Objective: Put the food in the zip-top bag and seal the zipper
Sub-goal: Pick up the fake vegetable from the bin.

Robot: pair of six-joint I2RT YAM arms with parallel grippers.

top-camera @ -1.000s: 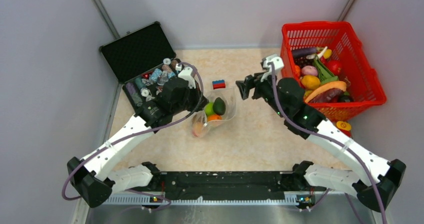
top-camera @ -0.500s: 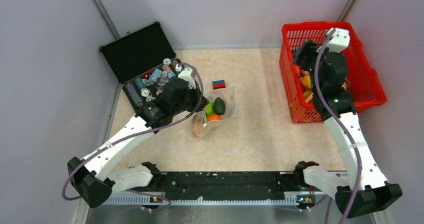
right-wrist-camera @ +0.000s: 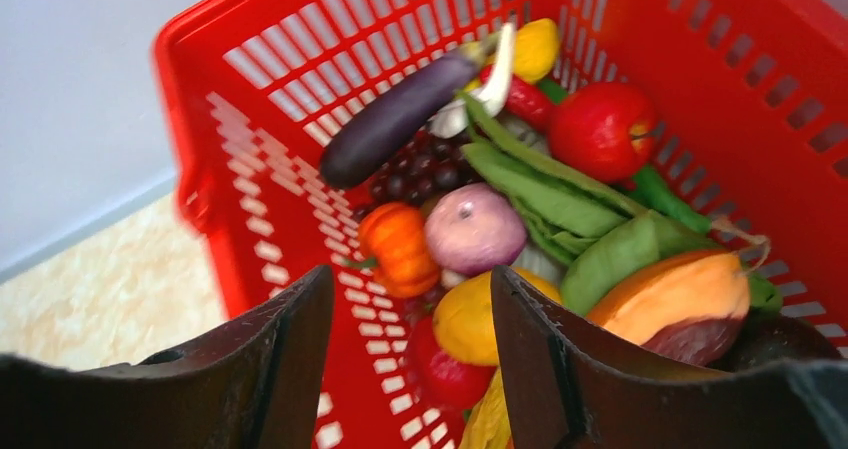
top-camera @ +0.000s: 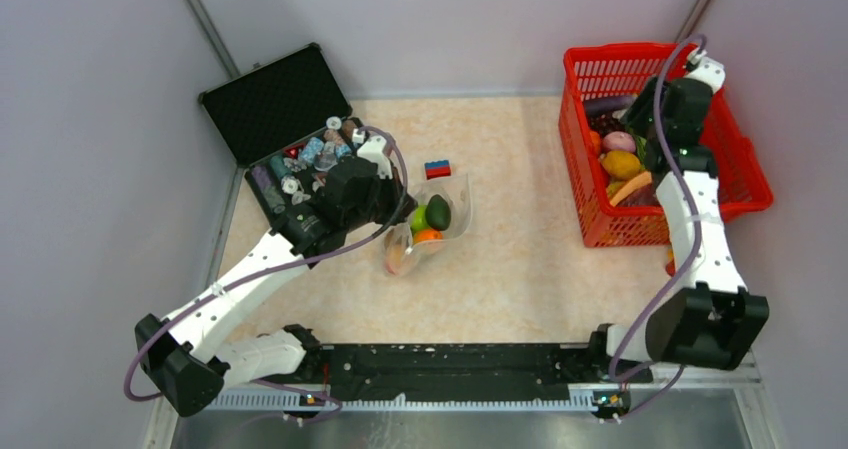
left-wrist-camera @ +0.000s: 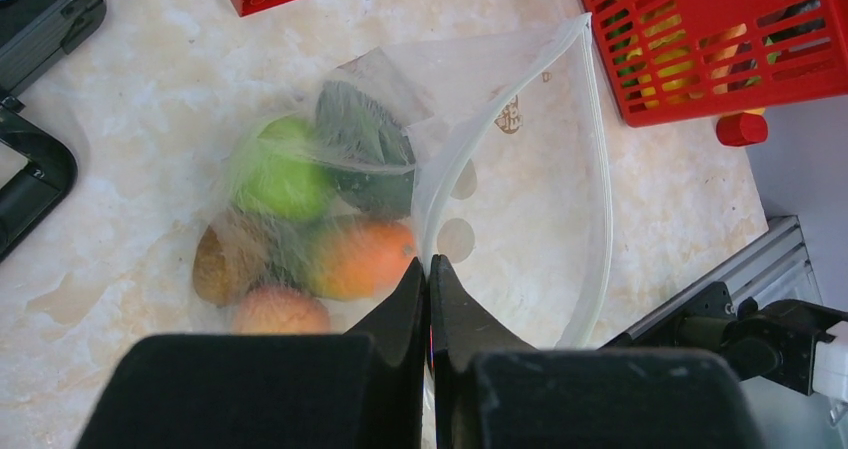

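task state: partway.
zip-top bag (left-wrist-camera: 520, 199) lies on the worktop (top-camera: 520, 269) between the black case (top-camera: 275, 99) and the red basket (right-wrist-camera: 300, 59), with its mouth open. already inside: green fruit (left-wrist-camera: 285, 179), dark green piece (left-wrist-camera: 370, 159), orange (left-wrist-camera: 360, 257), brown piece (left-wrist-camera: 225, 264), peach-coloured piece (left-wrist-camera: 280, 314).
left gripper (left-wrist-camera: 428, 269): jaws together, pinched on one lip of the bag.
zipper (left-wrist-camera: 602, 169): not pressed, the two lips well apart.
right gripper (right-wrist-camera: 408, 299): jaws apart, nothing between them, above the basket. the basket holds more food: eggplant (right-wrist-camera: 400, 119), red apple (right-wrist-camera: 600, 129), small pumpkin (right-wrist-camera: 395, 249), and others.
left to do, as i judge it: carry more food across, then press the zipper shut along its whole run.
writing: small brownish print (left-wrist-camera: 508, 117) on the bag film, too small to read. no brand or label legible elsewhere.
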